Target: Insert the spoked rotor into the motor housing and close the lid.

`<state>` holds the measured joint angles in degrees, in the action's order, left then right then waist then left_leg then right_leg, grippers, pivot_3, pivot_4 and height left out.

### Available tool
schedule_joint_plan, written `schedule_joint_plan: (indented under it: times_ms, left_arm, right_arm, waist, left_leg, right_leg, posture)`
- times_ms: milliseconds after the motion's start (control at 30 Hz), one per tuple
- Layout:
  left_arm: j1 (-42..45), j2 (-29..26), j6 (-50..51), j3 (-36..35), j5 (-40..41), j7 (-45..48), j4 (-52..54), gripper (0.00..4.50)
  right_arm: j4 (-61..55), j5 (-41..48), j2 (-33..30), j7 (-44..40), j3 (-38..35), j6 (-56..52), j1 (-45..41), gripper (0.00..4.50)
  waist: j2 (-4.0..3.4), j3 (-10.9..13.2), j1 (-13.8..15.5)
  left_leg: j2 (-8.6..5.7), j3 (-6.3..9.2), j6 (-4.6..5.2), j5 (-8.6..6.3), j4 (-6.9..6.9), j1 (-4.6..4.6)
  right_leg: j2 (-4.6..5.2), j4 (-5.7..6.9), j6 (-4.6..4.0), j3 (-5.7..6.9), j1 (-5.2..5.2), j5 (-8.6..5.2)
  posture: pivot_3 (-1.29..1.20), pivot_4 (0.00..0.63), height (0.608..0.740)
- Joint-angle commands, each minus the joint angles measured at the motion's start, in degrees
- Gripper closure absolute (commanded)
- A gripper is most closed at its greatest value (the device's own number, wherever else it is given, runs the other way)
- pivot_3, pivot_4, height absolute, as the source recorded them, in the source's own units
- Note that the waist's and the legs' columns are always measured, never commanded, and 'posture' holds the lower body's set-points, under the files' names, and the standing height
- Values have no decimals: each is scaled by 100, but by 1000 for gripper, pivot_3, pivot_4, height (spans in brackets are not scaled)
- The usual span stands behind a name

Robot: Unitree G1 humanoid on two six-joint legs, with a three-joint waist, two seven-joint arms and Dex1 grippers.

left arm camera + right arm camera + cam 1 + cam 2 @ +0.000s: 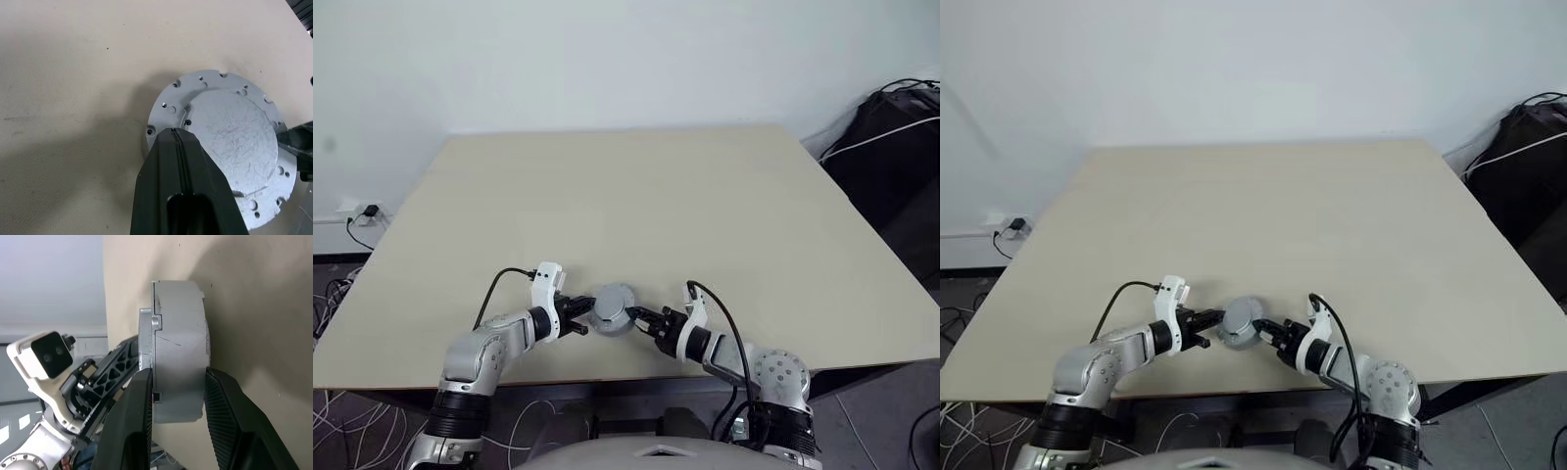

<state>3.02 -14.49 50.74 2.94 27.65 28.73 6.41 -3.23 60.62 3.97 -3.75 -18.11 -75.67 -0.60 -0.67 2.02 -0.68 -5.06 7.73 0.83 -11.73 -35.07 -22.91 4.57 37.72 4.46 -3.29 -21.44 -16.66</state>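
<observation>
A round grey assembly (612, 308) sits at the table's front edge between both grippers. In the left wrist view its upper face is the lid (230, 142), plain grey with a raised hub and small screw holes around the rim. My left gripper (175, 133) is shut, and its joined fingertips rest on the lid's edge. In the right wrist view the motor housing (178, 333) shows as a thick grey drum with the lid's flange (145, 333) against it. My right gripper (178, 382) is shut across the drum's thickness. The spoked rotor is hidden.
The beige table (626, 206) stretches far behind the grippers. A black bag with cables (891, 147) stands off the table's right side. Loose cables and a wall socket (362, 213) are off its left side.
</observation>
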Motion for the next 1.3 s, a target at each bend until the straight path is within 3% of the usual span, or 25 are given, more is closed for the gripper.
schedule_joint_plan:
  times_ms: [33,433,700,967,1300]
  left_arm:
    - [-30,102,83,226,25,75,-85,4500]
    - [-351,296,-343,-147,429,254,730,4500]
    - [-898,608,-770,-830,1200,197,1545,4500]
    - [-1747,1127,-691,-1447,2414,-89,1648,4500]
    - [-2417,1733,-428,-1826,3944,-626,1149,1264]
  right_arm:
    - [-175,221,298,-61,350,-202,-10,3321]
    - [-168,218,251,-64,158,73,57,3321]
    - [-219,426,246,-4,-37,320,156,3321]
    - [-565,1135,400,9,-200,771,19,3321]
    - [-759,1696,305,367,166,1209,-218,3322]
  waist:
    - [0,0,-1]
    - [11,22,-6]
    - [5,30,-17]
    - [12,52,-6]
    - [19,75,-33]
  left_leg:
    - [0,0,0,0,0,0]
    - [1,0,0,0,1,-10]
    - [4,0,0,0,-2,-49]
    - [0,0,1,-1,-9,-60]
    - [6,3,1,-1,-11,-64]
  right_leg:
    - [0,0,0,0,0,0]
    - [1,0,-1,-2,-12,0]
    - [-1,2,-14,-1,-50,11]
    - [-1,-2,0,0,-53,3]
    - [0,-2,-2,3,-57,0]
  posture:
    - [0,0,740]
    - [0,0,740]
    - [0,0,740]
    - [0,0,740]
    - [0,0,740]
